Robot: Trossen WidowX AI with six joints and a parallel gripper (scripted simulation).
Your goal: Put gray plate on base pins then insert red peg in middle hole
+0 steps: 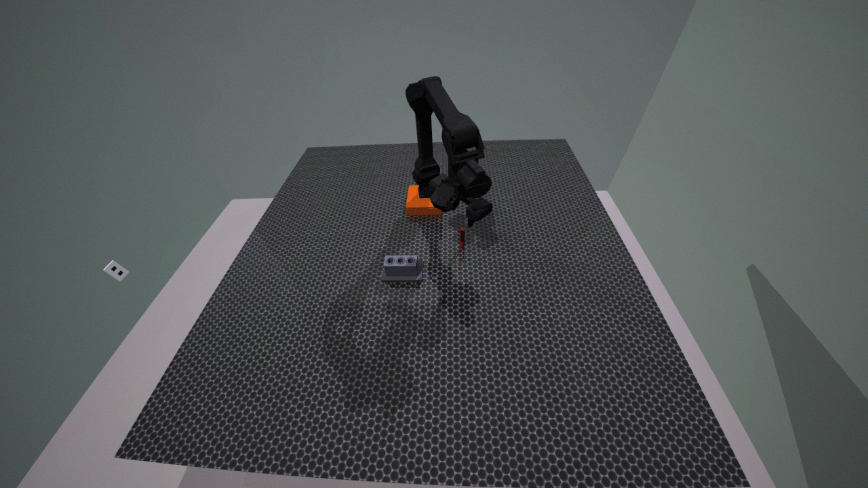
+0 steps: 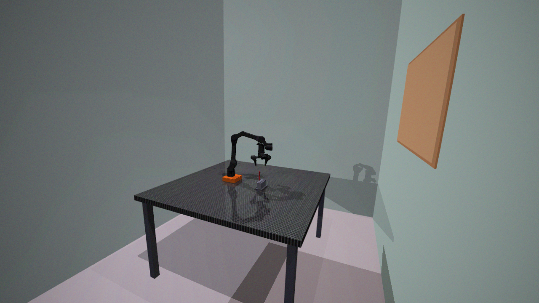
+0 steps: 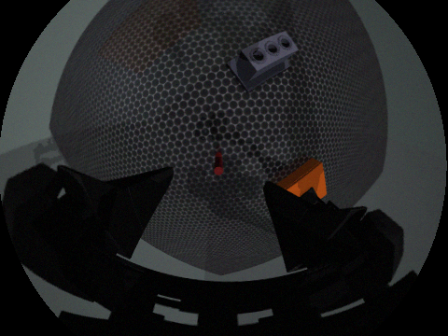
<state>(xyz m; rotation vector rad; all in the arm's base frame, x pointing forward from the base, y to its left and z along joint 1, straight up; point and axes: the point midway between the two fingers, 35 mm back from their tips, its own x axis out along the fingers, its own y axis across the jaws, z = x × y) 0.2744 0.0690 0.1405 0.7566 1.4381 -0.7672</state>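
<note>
The gray plate (image 1: 400,268) (image 2: 260,184) (image 3: 268,60) is a block with three open round holes in its top. It sits level on the base, whose flange (image 1: 387,279) (image 3: 234,66) shows beneath it; the pins are hard to make out. The red peg (image 1: 462,237) (image 2: 259,175) (image 3: 218,164) stands upright on the table, apart from the plate and toward the robot. My gripper (image 2: 260,166) (image 3: 219,179) is open and empty, pointing down, high above the peg. In the wrist view the peg's top appears between the spread fingertips. In the top view the arm partly hides the fingers.
The orange robot mount (image 1: 422,211) (image 2: 231,179) (image 3: 318,181) is behind the peg and plate, seen from the top view. The dark honeycomb-patterned table (image 1: 424,394) (image 2: 196,205) carries everything. A brown panel (image 2: 429,94) hangs on the wall, away from the arm.
</note>
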